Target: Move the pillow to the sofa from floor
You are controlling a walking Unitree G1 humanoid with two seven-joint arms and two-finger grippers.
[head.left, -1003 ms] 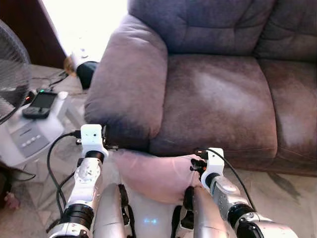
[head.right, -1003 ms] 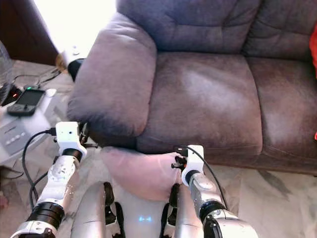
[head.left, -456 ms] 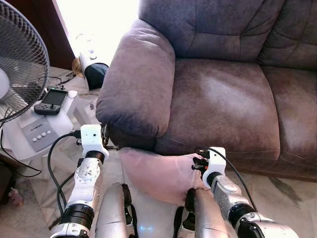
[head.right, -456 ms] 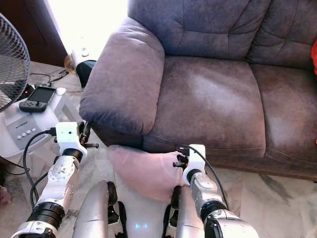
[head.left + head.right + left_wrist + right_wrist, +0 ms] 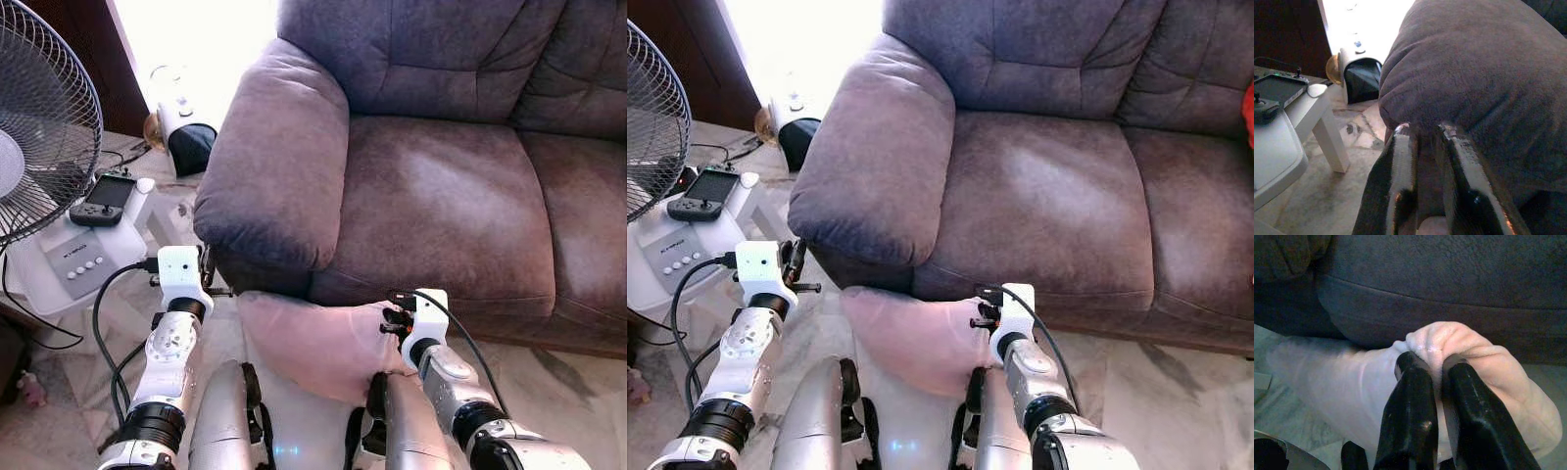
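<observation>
A pale pink pillow [image 5: 313, 343] hangs low in front of the purple sofa [image 5: 441, 196], just under its left armrest [image 5: 279, 166] and above my legs. My right gripper [image 5: 1437, 363] is shut on a bunched fold at the pillow's right end [image 5: 1459, 347]. My left gripper [image 5: 1422, 132] is at the pillow's left corner, close under the armrest. Its fingers [image 5: 1400, 161] stand nearly together, with a bit of pink pillow [image 5: 1432, 226] showing between them.
A standing fan [image 5: 39, 117] is at the left. Beside it a small white table [image 5: 73, 259] carries a handheld game console [image 5: 103, 201]. A black and white appliance [image 5: 186, 137] sits on the marble floor [image 5: 549, 377] behind the armrest. The sofa seat lies wide and bare.
The whole picture has shifted, bringing more of the fan into view, so the camera moved. My right gripper keeps the same hold on the pillow.
</observation>
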